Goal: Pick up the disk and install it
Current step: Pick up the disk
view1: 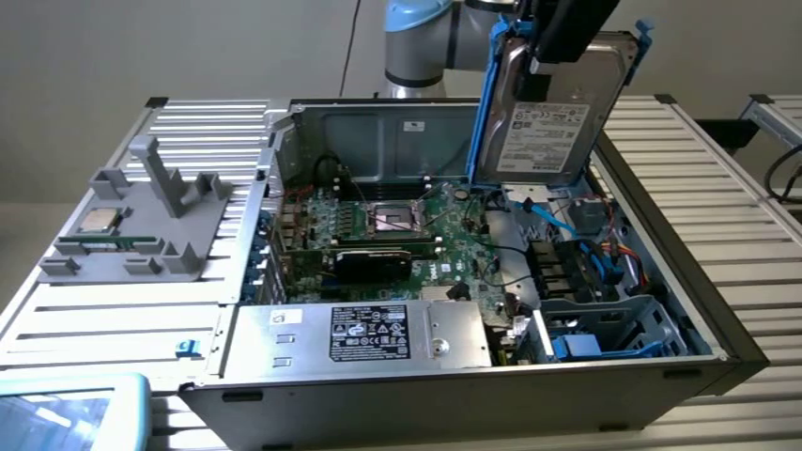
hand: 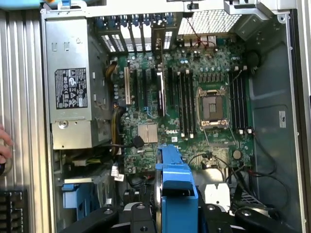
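Open black-and-silver computer case (view1: 476, 282) lay on its side in the middle of the slatted silver metal tabletop (view1: 708, 225), lid off, green motherboard (view1: 401, 235) exposed. Black claw (view1: 561, 54) on the pale blue-grey jointed arm (view1: 420, 42) was pinching the disk (view1: 542, 122), a flat rectangular silver-grey metal hard drive with a white printed label, framed by a bright blue plastic carrier. Disk hung upright, label side toward the exterior camera, lifted above the far side of the case toward the exterior view's right; it touched nothing but the claw. In the wrist view, looking down into the case, the disk (hand: 177, 179) showed edge-on as a blue strip, with the claw (hand: 177, 216) closed on it and its black fingers (hand: 228, 222) pressing from either side. Bare square processor socket (hand: 213, 108) sat mid-motherboard. Blue plastic drive cage (view1: 608, 334) sat in the case's near corner on the exterior view's right, well below the disk. Large silver box with a black label (view1: 363, 334) lay along the case's near side, just beside the cage. Grey plastic fixture (view1: 138, 225) stood near the tabletop's edge on the exterior view's left, well apart from the disk, a small square silver processor chip (view1: 100, 221) resting on it. A person's hand (hand: 4, 145) lay over the slats beside the case, near a black keyboard (hand: 12, 211).
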Robot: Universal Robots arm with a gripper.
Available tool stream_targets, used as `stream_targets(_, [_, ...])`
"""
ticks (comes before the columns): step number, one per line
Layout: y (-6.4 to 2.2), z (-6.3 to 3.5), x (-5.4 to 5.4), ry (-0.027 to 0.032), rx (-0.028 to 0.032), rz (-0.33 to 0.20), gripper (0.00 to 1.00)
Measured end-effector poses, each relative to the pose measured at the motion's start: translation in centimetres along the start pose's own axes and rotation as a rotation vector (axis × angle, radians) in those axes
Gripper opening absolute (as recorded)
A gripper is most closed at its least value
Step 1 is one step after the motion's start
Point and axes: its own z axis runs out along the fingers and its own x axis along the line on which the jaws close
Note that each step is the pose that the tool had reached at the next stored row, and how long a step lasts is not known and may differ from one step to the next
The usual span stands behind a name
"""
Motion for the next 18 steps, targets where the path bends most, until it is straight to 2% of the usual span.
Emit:
stream_targets(6, [-2.70, -0.09, 0.1, 0.0001, 0.0000, 0.000, 0.37])
stream_targets(7, [-2.94, -0.09, 0.1, 0.0005, 0.0004, 0.000, 0.37])
stream_targets(9, [-3.10, -0.10, 0.1, 0.0040, 0.0050, 0.000, 0.37])
stream_targets(12, [-3.53, -0.11, 0.1, 0.0066, 0.0075, 0.000, 0.37])
stream_targets(15, [-3.98, -0.13, 0.1, 0.0070, 0.0076, 0.000, 0.37])
stream_targets(18, [-4.07, -0.13, 0.2, 0.0073, 0.0075, 0.000, 0.37])
